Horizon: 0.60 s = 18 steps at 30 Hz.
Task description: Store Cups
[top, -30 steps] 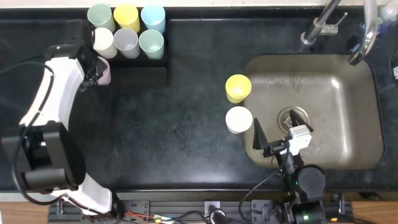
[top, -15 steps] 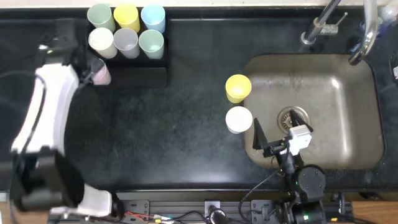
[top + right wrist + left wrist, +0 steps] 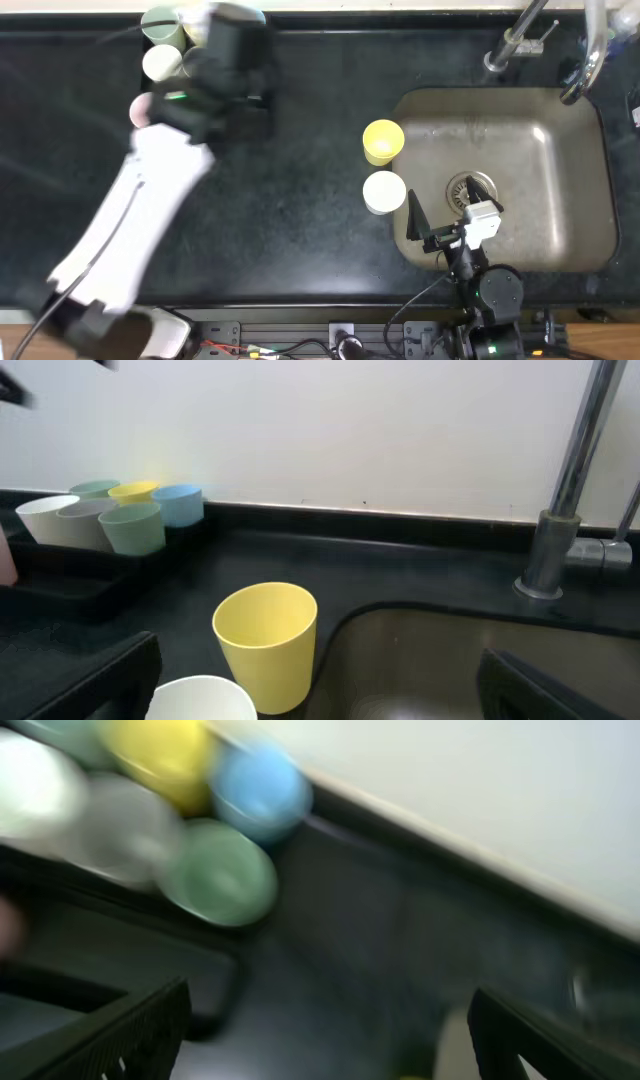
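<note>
The left gripper [image 3: 328,992] hangs over the back-left part of the counter [image 3: 300,230] with its fingers spread wide and nothing between them, as suits an arm with no cup to carry. Its wrist view is smeared, and it is high above the counter. Just ahead of it the black rack [image 3: 110,955] holds cups upright and mouth-up in two tight rows, among them the green cup [image 3: 215,870] in front and the blue cup [image 3: 260,790] behind. They are packed close, so the rack takes as many as it can. A pink cup [image 3: 140,108] shows at the rack's left end, partly hidden by the arm; whether it sits in the rack or beside it cannot be told. Well to the right, the loose yellow cup [image 3: 382,140] and the loose white cup [image 3: 383,191] stand upright on the counter, near each other and just beside the left rim of the sink [image 3: 560,130], so these two appear to be what is left to store. The right gripper [image 3: 318,648] hovers by that rim, jaws wide apart and empty, facing both cups, probably because they lie within its reach. The faucet [image 3: 575,470] stands at the sink's back edge, well apart from the cups.
</note>
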Each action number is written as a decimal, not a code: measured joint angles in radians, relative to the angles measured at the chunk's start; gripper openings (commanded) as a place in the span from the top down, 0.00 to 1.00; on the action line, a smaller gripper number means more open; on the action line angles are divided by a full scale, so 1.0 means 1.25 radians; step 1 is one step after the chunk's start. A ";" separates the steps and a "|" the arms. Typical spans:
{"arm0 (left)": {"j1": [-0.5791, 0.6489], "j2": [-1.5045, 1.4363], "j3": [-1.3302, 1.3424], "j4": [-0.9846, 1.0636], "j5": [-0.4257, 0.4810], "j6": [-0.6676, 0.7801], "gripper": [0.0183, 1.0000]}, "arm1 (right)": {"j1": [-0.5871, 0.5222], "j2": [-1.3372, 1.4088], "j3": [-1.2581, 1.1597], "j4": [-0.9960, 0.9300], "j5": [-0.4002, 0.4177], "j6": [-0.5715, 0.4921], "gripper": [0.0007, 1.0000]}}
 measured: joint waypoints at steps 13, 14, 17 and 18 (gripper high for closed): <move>-0.178 0.276 0.101 -0.091 0.099 0.000 0.09 | 0.000 0.000 0.000 0.000 0.000 0.000 0.00; -0.178 0.282 0.101 -0.091 0.104 0.000 0.09 | 0.000 0.000 0.000 0.000 0.000 0.000 0.00; -0.177 0.297 0.106 -0.089 0.114 0.000 0.10 | 0.000 0.000 0.000 -0.001 0.000 0.000 0.00; -0.177 0.303 0.109 -0.087 0.116 0.000 0.10 | 0.000 0.000 0.000 0.000 0.000 0.000 0.00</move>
